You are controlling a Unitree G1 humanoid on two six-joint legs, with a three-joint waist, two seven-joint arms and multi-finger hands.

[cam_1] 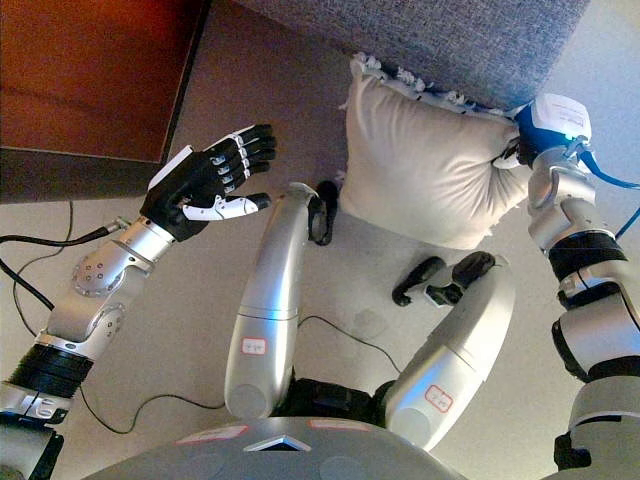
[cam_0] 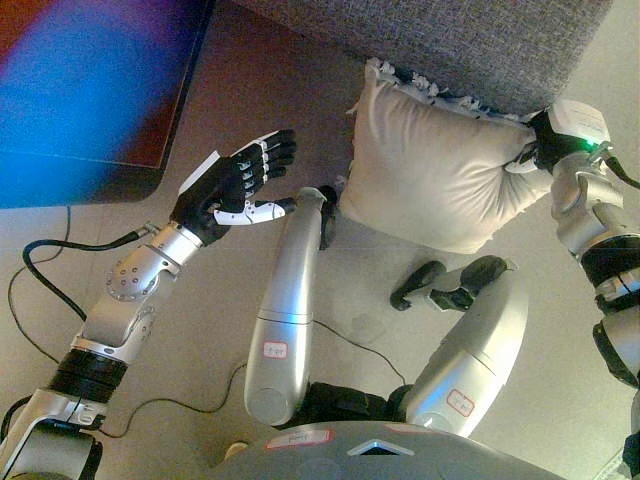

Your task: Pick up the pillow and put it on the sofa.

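Observation:
A cream pillow (cam_0: 440, 175) with a fringed top edge leans on the floor against the front of the grey fabric sofa (cam_0: 470, 40). My right hand (cam_0: 542, 140) is at the pillow's upper right corner, with its fingers curled into the cloth, which puckers there. My left hand (cam_0: 240, 185) is open with straight fingers, held above the floor to the left of the pillow and apart from it. Both hands also show in the right eye view, the left hand (cam_1: 205, 185) and the right hand (cam_1: 525, 140).
A dark wooden piece of furniture (cam_1: 90, 80) fills the upper left, close behind my left hand. Beige floor (cam_0: 210, 330) lies between it and the sofa.

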